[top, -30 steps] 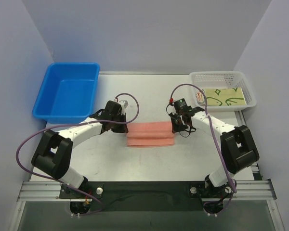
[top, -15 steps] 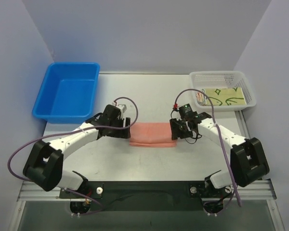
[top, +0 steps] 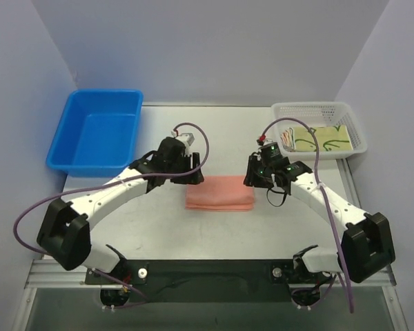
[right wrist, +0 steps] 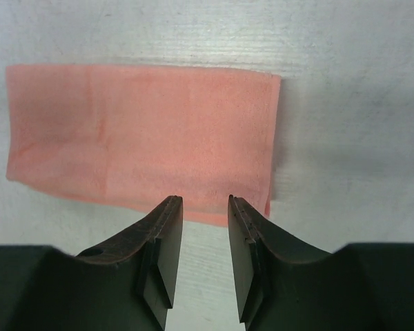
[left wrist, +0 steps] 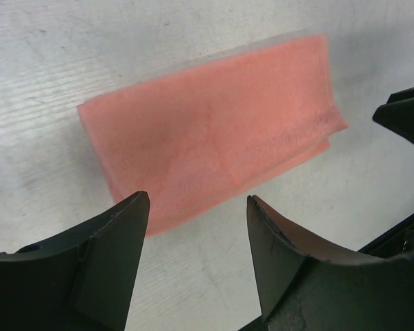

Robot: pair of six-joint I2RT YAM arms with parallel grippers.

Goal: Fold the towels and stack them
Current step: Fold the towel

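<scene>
A plain salmon-pink towel (top: 219,192) lies folded into a flat rectangle on the table between my two arms. It fills the left wrist view (left wrist: 214,145) and the right wrist view (right wrist: 145,138). My left gripper (top: 192,176) hovers just off the towel's left end, its jaws (left wrist: 196,200) wide open with the towel's near edge and bare table between them. At the towel's right end my right gripper (top: 254,178) stands open with a narrower gap (right wrist: 205,200) and holds nothing. A pale green towel (top: 322,138) with dark-green outlines lies folded in the white basket (top: 310,105).
A blue bin (top: 103,93) stands at the back left of the table. The white basket sits at the back right, close behind my right arm. Walls close in the table on the left, back and right.
Both grippers were shut on the pink towel's ends, then let go. The towel still lies folded, and both grippers have drawn back from it.
</scene>
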